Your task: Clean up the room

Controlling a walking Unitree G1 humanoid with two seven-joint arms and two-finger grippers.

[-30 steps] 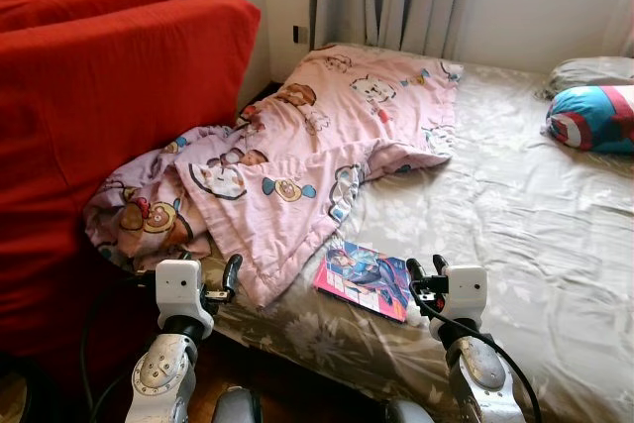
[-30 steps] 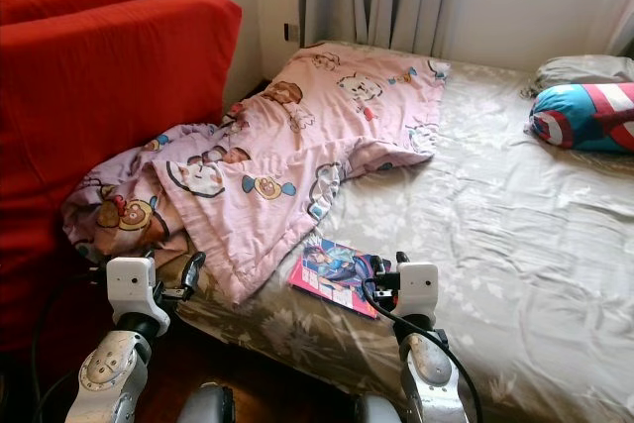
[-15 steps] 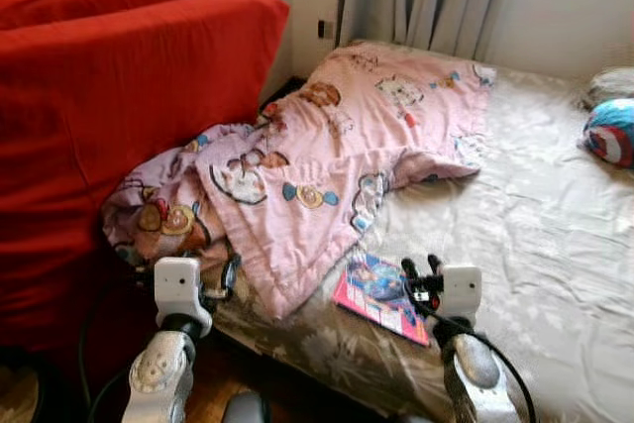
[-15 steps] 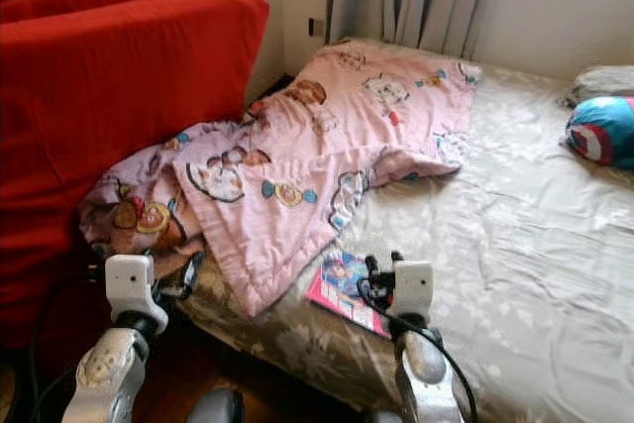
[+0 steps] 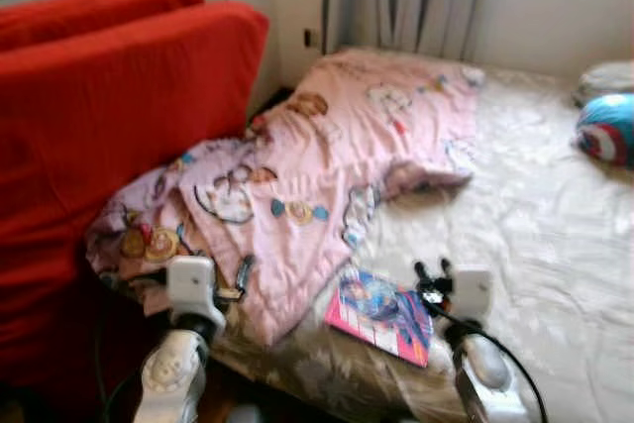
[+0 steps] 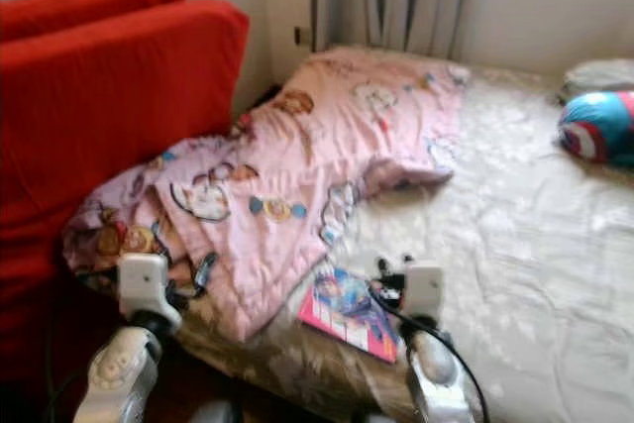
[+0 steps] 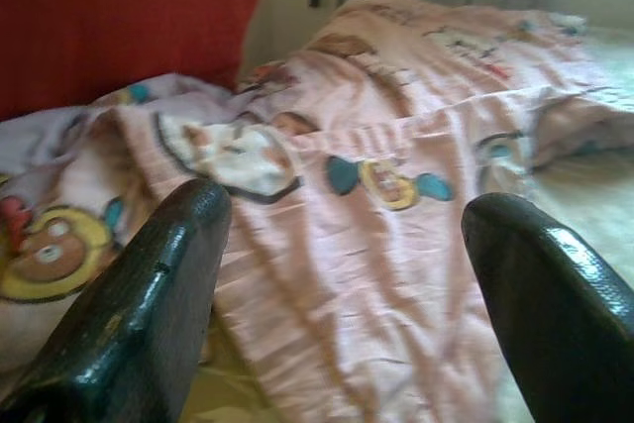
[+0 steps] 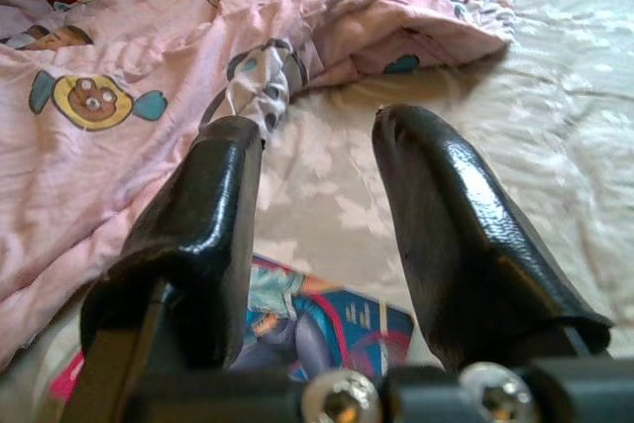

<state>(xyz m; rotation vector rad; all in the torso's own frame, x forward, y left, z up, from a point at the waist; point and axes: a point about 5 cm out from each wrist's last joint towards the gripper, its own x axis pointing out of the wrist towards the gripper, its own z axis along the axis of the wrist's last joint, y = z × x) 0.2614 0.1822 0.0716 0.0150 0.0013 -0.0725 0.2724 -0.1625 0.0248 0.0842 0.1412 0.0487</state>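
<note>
I logged the right gripper [image 5: 432, 274] at the near bed edge, its two black fingers parted a moderate way and holding nothing. The thin magazine with a pink and blue illustrated cover [image 5: 381, 314] lay flat on the pale floral bedsheet [image 5: 515, 205], just beside that gripper at about 8 o'clock from the fingertips. In the right wrist view the magazine [image 8: 327, 329] sat low between and under the fingers [image 8: 451, 215], so I judged the coming move to be a short drop forward and down. Its long axis ran roughly 10 to 4 o'clock in the head view, skewed to the finger line. The right arm was clearly the nearer one.

The left gripper [image 5: 241, 279] hovered with fingers [image 7: 163, 274] spread wide, empty, facing the rumpled pink cartoon-print quilt [image 5: 327, 165] that lay at 12 o'clock from it, against the red upholstered headboard cushion [image 5: 109, 136]. A blue and red round cushion [image 5: 606, 129] lay at 2 o'clock, well apart.

Against the frame half a second earlier, the whole scene had shifted and blurred, so I read camera motion; magazine and quilt kept their places on the bed.
</note>
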